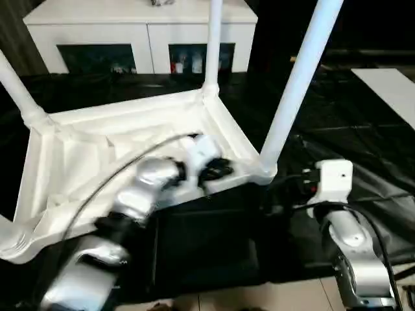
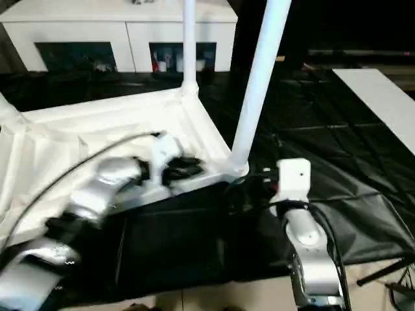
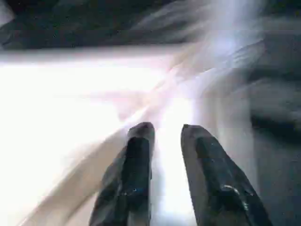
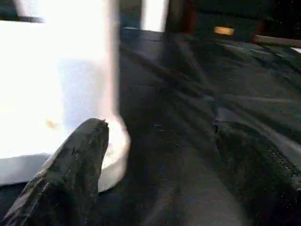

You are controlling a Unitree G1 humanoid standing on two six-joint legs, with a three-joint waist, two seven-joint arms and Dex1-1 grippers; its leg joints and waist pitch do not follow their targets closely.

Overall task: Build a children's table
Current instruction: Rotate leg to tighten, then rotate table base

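Note:
The white tabletop (image 1: 117, 139) lies upside down on a black sheet, ribbed underside up. Upright white legs stand in its far left corner (image 1: 16, 87), far right corner (image 1: 213, 45) and near right corner (image 1: 295, 84). My left gripper (image 1: 215, 170) hovers over the near right rim of the tabletop. Its fingers (image 3: 138, 146) stand slightly apart with white plastic showing beyond the gap, and nothing is clamped between them. My right gripper (image 4: 164, 141) is wide open, just right of the near right corner socket (image 4: 113, 146) and clear of it.
A white cabinet (image 1: 142, 29) with dark glass doors stands behind the tabletop. The black sheet (image 1: 350, 129) covers the work table around it. A flat white panel (image 1: 392, 91) lies at the right. Bare tile floor (image 1: 259, 299) shows at the near edge.

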